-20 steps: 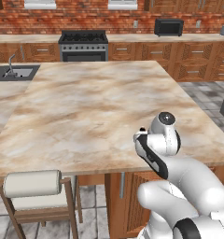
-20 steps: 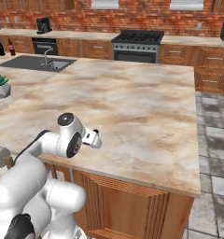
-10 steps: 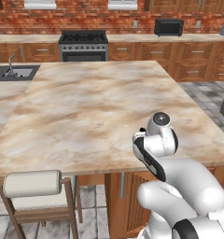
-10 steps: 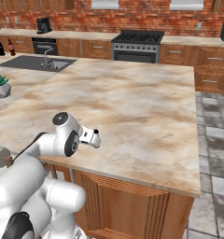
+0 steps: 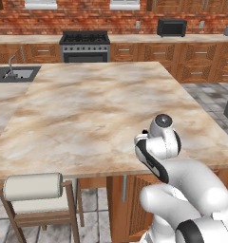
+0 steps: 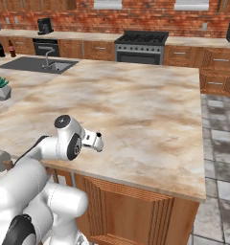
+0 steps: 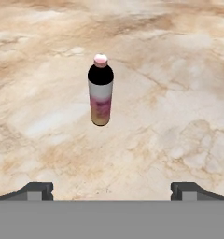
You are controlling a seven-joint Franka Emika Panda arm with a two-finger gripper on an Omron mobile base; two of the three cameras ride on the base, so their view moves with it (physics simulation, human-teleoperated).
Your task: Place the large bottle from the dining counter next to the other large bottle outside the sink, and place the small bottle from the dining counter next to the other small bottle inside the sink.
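The gripper [image 7: 112, 189] was wide open and held nothing. Its two dark tips stood far apart at the near edge of the hand view. In front of them a small bottle [image 7: 101, 90] stood on the dining counter [image 5: 101, 109], well apart from the tips. It had a pale pink cap, a dark band near the top and a pinkish-white body. It looked upright, a little to the left of the middle between the tips.

The arm hung over the near edge of the counter, and the hand [image 6: 93, 140] pointed out across the stone. The sink [image 6: 42, 64] was far away at the far left corner. Two more bottles [image 6: 5, 48] stood on the same counter, past the sink, too small to tell well.

What could have gone wrong? The bottle was slim and light-looking, so a bump from one tip could have knocked it over and sent it rolling. That would have happened if the hand came in off to one side. Closing too high, on the narrow cap, could have let it slip. The trip to the sink was long too, and a weak grip could have dropped it.
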